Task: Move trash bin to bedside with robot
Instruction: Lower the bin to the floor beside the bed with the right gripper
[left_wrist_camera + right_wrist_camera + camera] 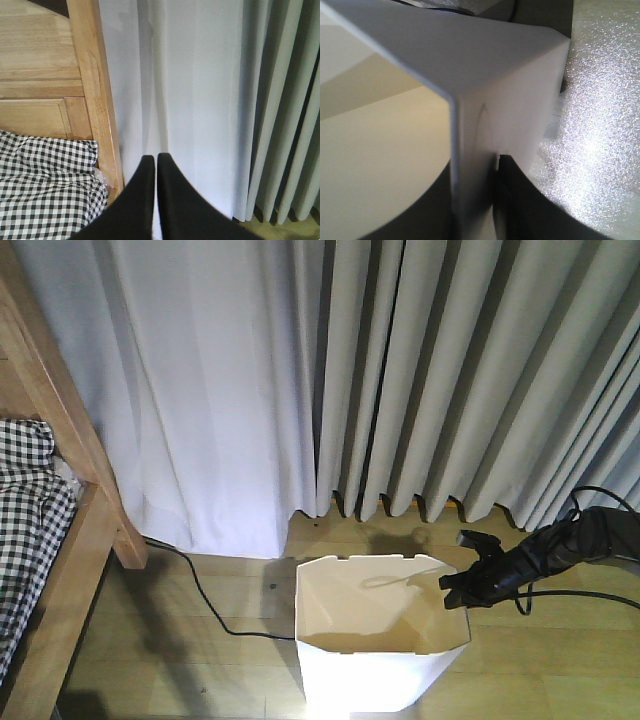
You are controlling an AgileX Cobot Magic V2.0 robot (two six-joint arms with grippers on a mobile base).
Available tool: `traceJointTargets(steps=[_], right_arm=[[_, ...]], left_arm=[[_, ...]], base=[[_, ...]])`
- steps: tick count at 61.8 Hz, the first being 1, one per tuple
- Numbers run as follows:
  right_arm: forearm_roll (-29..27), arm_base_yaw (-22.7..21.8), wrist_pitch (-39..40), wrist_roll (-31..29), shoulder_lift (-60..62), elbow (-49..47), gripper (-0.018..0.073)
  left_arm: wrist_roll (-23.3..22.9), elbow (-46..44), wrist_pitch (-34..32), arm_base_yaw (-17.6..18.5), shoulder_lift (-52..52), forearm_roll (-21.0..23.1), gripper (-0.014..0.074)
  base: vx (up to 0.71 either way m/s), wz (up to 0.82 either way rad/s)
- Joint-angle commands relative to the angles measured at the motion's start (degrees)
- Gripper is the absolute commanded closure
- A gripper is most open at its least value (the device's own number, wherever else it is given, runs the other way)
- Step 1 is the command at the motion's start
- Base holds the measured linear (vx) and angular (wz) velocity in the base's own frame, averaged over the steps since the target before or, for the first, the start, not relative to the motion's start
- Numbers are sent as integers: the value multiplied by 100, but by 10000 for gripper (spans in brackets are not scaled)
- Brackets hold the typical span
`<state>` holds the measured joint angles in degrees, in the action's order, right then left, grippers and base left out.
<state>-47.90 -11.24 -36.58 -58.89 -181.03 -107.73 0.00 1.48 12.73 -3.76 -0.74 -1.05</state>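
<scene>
Front view: the bin [380, 635] sits on the floor, well right of the bed [45, 540]. The right gripper [462, 585] has it by the right rim, so the haul to the bedside goes leftward.

Left wrist view: the left gripper [152, 165] hangs in the air, fingers pressed together on nothing, curtain [200, 100] behind.

Right wrist view: the bin wall [480, 145] stands between the jaws, pinched at a chamfered corner. Right arm's the one working here.

Front view: high, tilted down at floor, curtain [400, 370] toward 12 o'clock. Left wrist – near bed frame [95, 100], shares that curtain. Right wrist – pressed close against trash bin [510, 90] wall.
</scene>
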Motion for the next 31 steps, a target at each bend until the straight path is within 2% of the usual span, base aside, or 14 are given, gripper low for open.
traceJointTargets(steps=[1, 16, 24, 31], right_arm=[[-223, 63, -526, 32, 291, -39, 498], [-94, 63, -472, 65, 291, -39, 401], [-78, 63, -453, 70, 291, -39, 281], [-78, 63, -459, 70, 291, -39, 139]], left_arm=[[0, 108, -405, -2, -85, 24, 603], [0, 108, -405, -2, -85, 24, 603], [0, 108, -405, -2, -85, 24, 603], [0, 108, -405, -2, -85, 24, 603]], base=[[0, 0], [0, 0], [0, 0], [0, 0]])
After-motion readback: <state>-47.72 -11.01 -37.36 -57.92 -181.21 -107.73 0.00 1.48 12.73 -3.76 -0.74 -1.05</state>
